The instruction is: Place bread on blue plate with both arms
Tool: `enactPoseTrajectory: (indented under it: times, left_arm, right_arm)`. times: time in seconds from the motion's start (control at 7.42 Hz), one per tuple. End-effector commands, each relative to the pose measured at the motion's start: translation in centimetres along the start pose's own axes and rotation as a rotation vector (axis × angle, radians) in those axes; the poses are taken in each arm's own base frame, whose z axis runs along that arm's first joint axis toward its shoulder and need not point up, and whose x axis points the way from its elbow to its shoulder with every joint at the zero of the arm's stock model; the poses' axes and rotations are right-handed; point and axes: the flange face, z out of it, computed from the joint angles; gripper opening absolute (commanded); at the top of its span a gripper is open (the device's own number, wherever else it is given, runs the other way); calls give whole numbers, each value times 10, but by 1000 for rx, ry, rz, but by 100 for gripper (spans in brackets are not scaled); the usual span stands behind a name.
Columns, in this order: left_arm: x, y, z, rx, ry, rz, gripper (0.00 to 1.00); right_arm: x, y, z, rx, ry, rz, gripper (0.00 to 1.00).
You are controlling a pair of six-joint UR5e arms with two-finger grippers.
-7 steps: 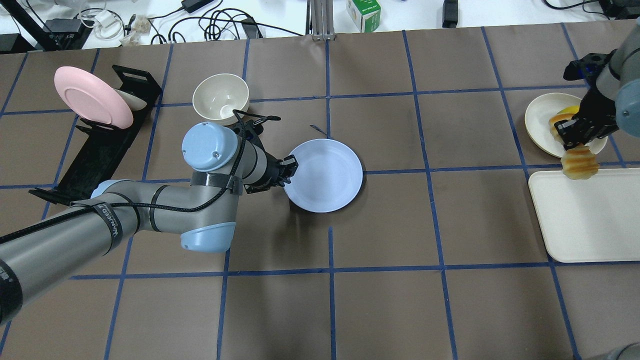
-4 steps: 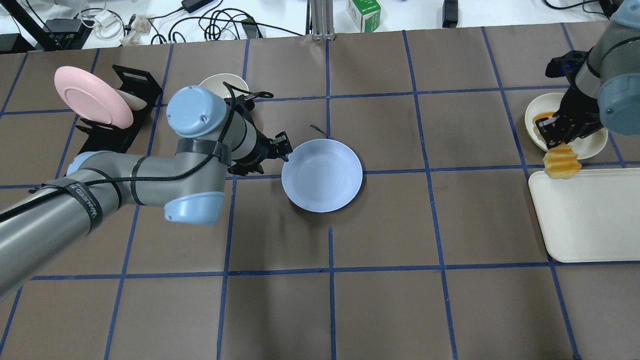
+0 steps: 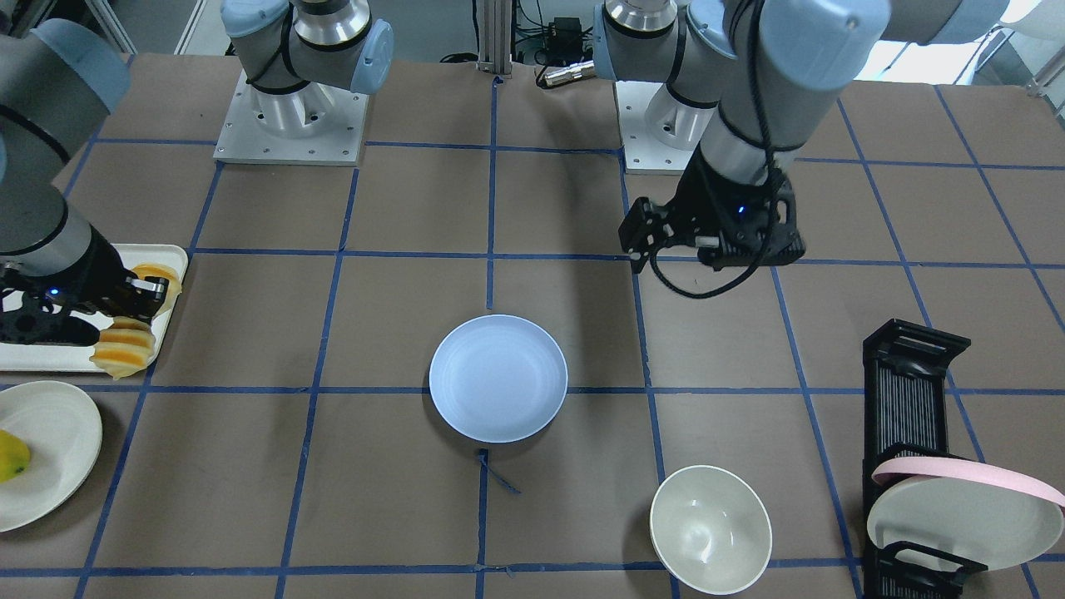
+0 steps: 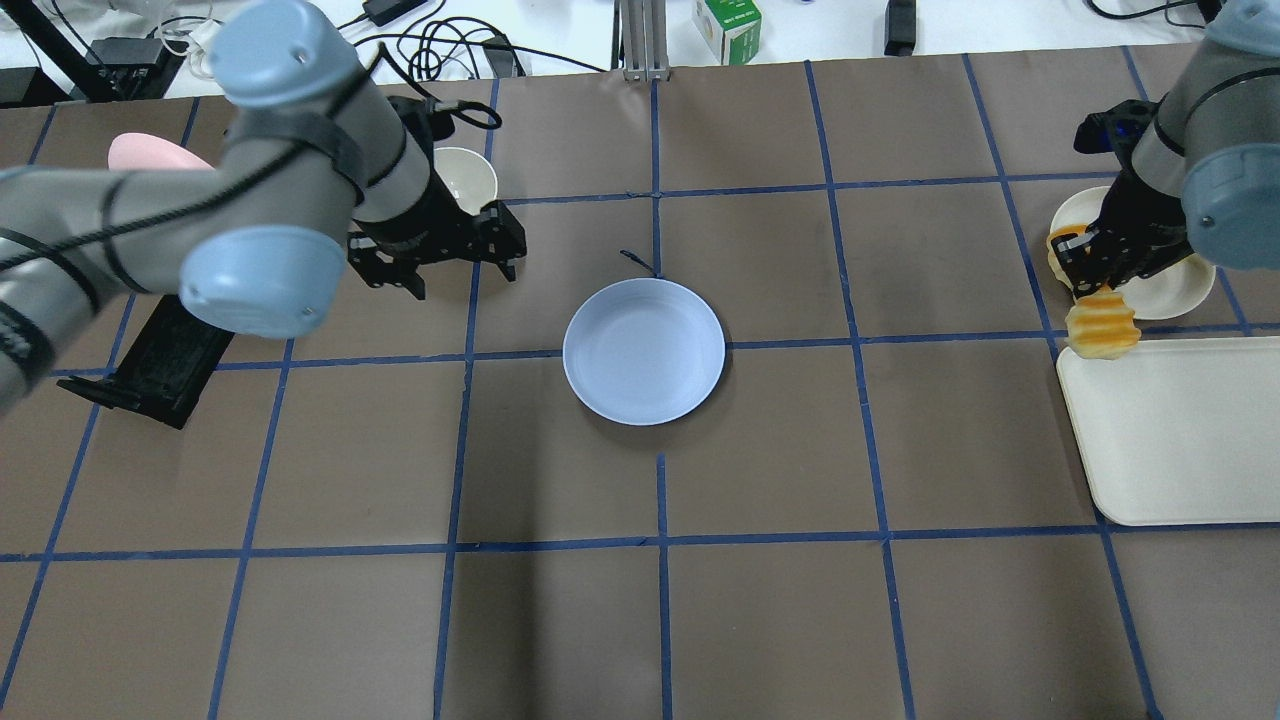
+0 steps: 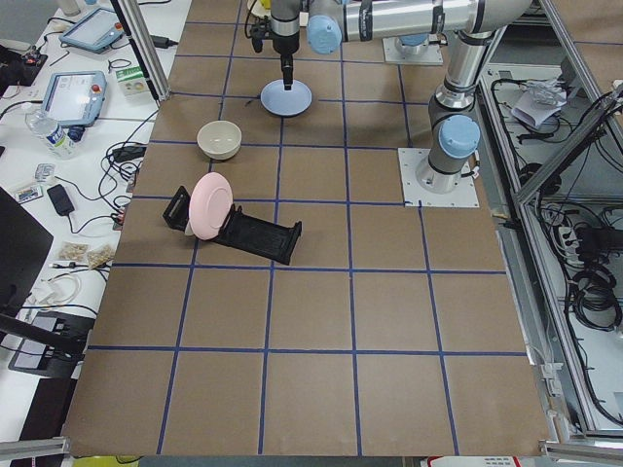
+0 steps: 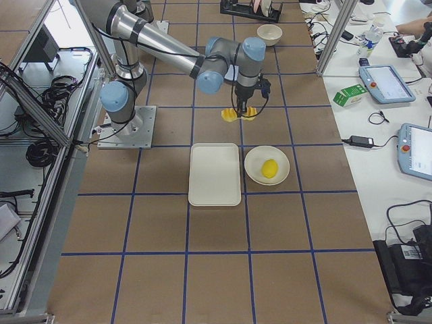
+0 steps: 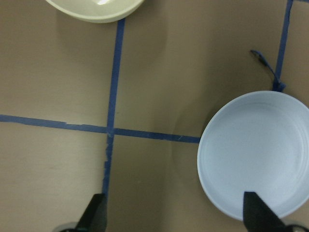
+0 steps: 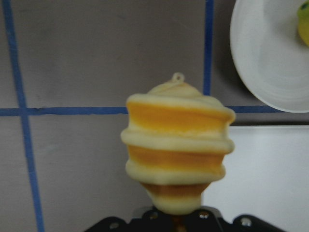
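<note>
The blue plate (image 4: 644,352) lies empty at the table's middle; it also shows in the front view (image 3: 497,378) and the left wrist view (image 7: 256,154). My right gripper (image 4: 1092,272) is shut on the bread (image 4: 1100,330), a ridged golden-orange and pale yellow loaf. It holds the bread in the air by the far left corner of the cream tray, far right of the plate. The bread is in the middle of the right wrist view (image 8: 176,150). My left gripper (image 4: 450,262) is open and empty, raised above the table to the left of the plate, near the bowl.
An off-white bowl (image 4: 470,175) stands behind my left gripper. A black rack (image 4: 160,365) at far left holds a pink-rimmed plate (image 3: 957,499). A cream tray (image 4: 1180,430) lies at the right edge, and behind it a cream plate (image 3: 50,433) holds a yellow-green fruit (image 3: 10,456).
My left gripper has drawn back from the plate's left rim, rising and moving left toward the bowl. My right gripper has carried the bread a little left, off the cream plate.
</note>
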Motion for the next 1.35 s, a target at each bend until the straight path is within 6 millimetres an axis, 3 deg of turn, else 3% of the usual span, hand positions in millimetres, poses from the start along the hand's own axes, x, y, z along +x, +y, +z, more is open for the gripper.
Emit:
enactPoseTrajectory:
  times: [0.0,0.27,0.4,0.54,0.67,0.81,1.08,1.21]
  left_arm:
    - [-3,15,-44,-20,-31,15,100]
    - [-2,17,-46,-13,-32,23,100]
    - [-2,15,-44,-14,-31,23,100]
    - [-2,13,-42,-16,-29,21,100]
    - [-3,12,-42,-14,-29,20,100]
    - [-5,12,-41,-16,-29,18,100]
    - [-7,11,-42,-11,-28,12,100]
    - [-8,10,-43,-5,-28,11,100]
  right_arm:
    - [-111,5,-12,1,-67,27,0]
    - [-183,-31,11,-9,-146,61,0]
    - [-238,-19,15,-9,-126,28,0]
    - [-259,-20,9,0,-138,38,0]
    - [-282,-20,17,-21,-153,50,0]
    - [-326,-19,25,7,-169,36,0]
    - [-387,-28,65,7,-165,42,0]
    - [-393,-39,82,1,-163,51,0]
